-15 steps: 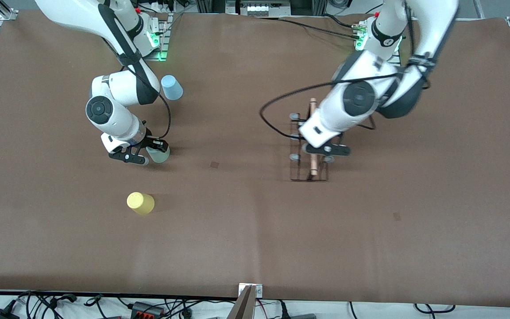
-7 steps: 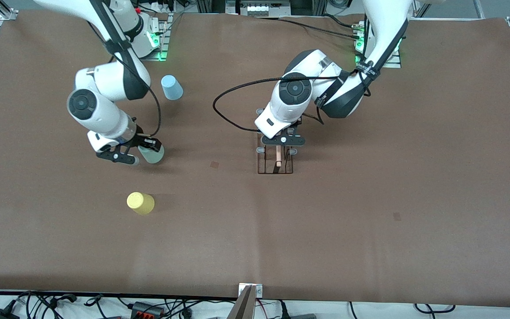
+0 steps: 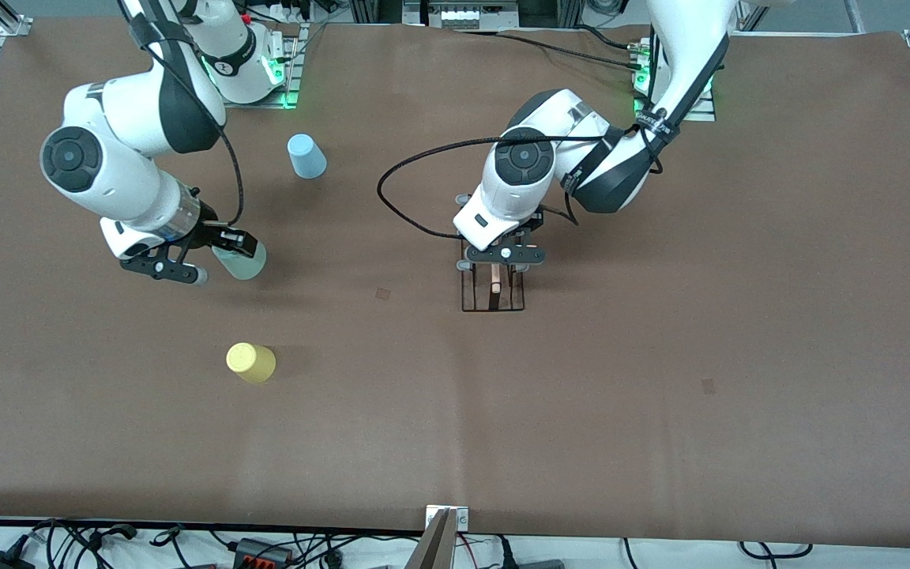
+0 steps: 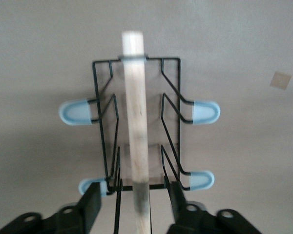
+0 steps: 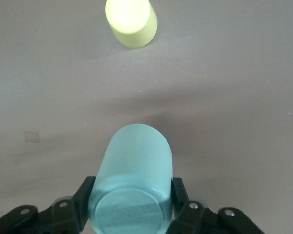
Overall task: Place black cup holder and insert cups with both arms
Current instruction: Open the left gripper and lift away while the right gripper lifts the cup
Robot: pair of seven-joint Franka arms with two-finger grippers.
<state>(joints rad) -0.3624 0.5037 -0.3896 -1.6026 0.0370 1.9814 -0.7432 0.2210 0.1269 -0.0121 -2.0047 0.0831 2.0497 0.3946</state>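
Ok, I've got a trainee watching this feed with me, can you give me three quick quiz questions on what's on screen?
1. True or false: the right claw is shut on the mint cup.
2. Which cup lies nearest the front camera: yellow cup or blue cup?
3. Fill in: the left claw has a finger on each side of the rack's wooden ____.

Key: 1 true; 2 yellow cup; 3 handle.

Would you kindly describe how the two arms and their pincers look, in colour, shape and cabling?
Both arms are glossy white rounded shells with black joint bands and round black end caps. A loose black cable loops along each. The left pincer and right pincer are black, each with two flat fingers on a bar with round holes. Green lights glow at both bases.
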